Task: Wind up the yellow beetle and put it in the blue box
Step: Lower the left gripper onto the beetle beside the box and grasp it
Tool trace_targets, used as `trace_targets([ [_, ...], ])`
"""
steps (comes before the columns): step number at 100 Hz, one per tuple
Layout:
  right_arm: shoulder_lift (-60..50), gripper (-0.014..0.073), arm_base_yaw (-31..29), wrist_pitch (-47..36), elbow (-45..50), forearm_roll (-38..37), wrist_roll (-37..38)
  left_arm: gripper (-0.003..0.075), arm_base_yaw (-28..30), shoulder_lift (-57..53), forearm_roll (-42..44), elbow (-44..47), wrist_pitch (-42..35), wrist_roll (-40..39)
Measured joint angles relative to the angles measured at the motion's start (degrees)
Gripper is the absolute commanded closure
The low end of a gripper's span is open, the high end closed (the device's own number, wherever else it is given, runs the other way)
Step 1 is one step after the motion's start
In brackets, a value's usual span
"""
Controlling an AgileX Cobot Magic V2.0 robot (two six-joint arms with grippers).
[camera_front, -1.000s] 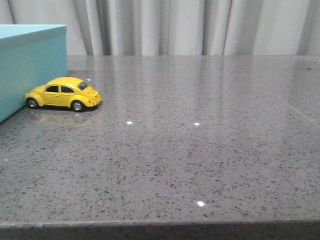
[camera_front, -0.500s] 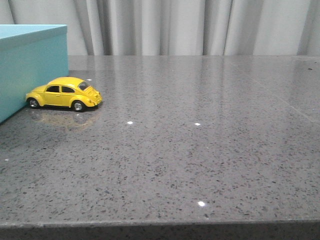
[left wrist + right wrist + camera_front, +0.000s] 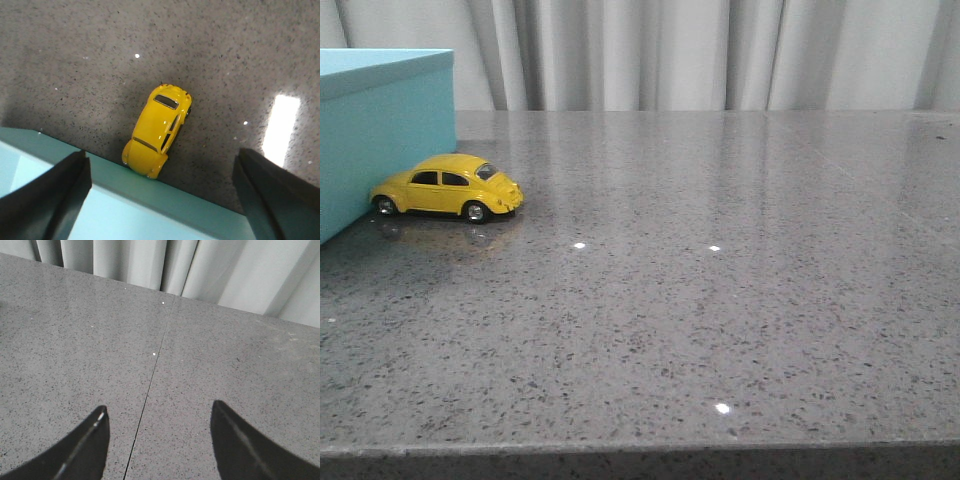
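The yellow beetle point(image 3: 448, 187) stands on its wheels on the grey stone table, its nose touching the side of the blue box point(image 3: 380, 125) at the far left. From above, the left wrist view shows the yellow beetle point(image 3: 158, 129) with its front against the blue box point(image 3: 150, 210). My left gripper point(image 3: 162, 162) hangs high over the box edge, open and empty, apart from the car. My right gripper point(image 3: 157, 412) is open over bare table, holding nothing. Neither gripper appears in the front view.
The speckled grey table point(image 3: 720, 280) stretches right of the car. A thin seam point(image 3: 150, 385) runs through the tabletop under my right gripper. Pale curtains point(image 3: 700, 50) hang behind the far edge. The near table edge point(image 3: 640, 450) is close to the camera.
The front view has shifted very slightly; the beetle and the box keep the same places on the table.
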Motion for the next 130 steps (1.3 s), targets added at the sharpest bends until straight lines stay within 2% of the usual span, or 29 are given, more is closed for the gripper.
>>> trace_targets([
  [16, 0.00, 0.0144, 0.00, 0.22, 0.00, 0.00, 0.00, 0.0138, -5.31, 4.52, 8.10, -0.84, -0.11, 0.11],
  [27, 0.00, 0.0144, 0.00, 0.22, 0.00, 0.00, 0.00, 0.0136, -6.97, 6.43, 10.11, -0.84, -0.11, 0.11],
  [130, 0.00, 0.0144, 0.00, 0.26, 0.95, 0.00, 0.00, 0.0132, -7.08, 20.08, 10.85, -0.87, -5.80, 3.03],
])
